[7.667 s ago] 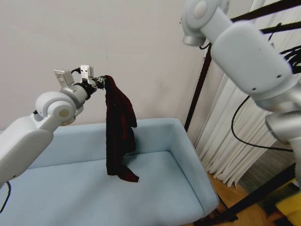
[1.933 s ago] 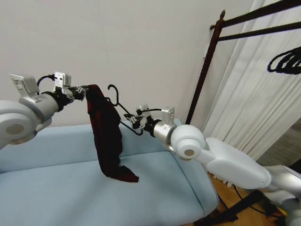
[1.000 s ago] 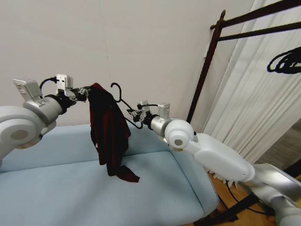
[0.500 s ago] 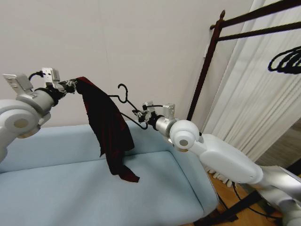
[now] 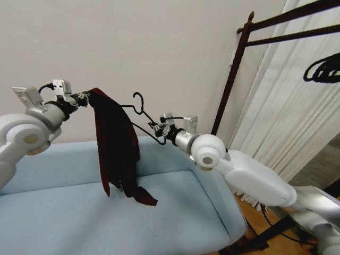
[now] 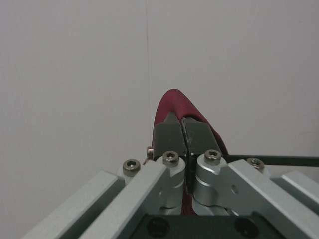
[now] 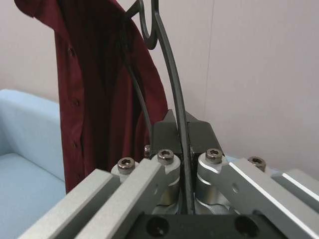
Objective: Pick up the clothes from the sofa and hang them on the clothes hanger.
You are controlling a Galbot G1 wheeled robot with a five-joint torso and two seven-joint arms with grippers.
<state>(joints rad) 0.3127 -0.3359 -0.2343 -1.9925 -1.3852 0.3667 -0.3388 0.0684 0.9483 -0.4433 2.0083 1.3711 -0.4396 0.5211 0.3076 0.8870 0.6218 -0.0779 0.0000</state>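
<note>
Dark red button-up shirt (image 5: 114, 149) is pinched at its top by the closed left gripper (image 5: 84, 98), hem touching the pale blue sofa (image 5: 175, 212); next, the thin black wire hanger (image 7: 171, 69), clamped in the right gripper (image 5: 158, 129), likely needs threading into a shoulder.

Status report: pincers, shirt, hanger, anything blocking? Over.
Left pincer shut on red shirt, held up; its tail rests on the sofa. Right pincer shut on black hanger, up against the shirt. Rack stands off right.
</note>
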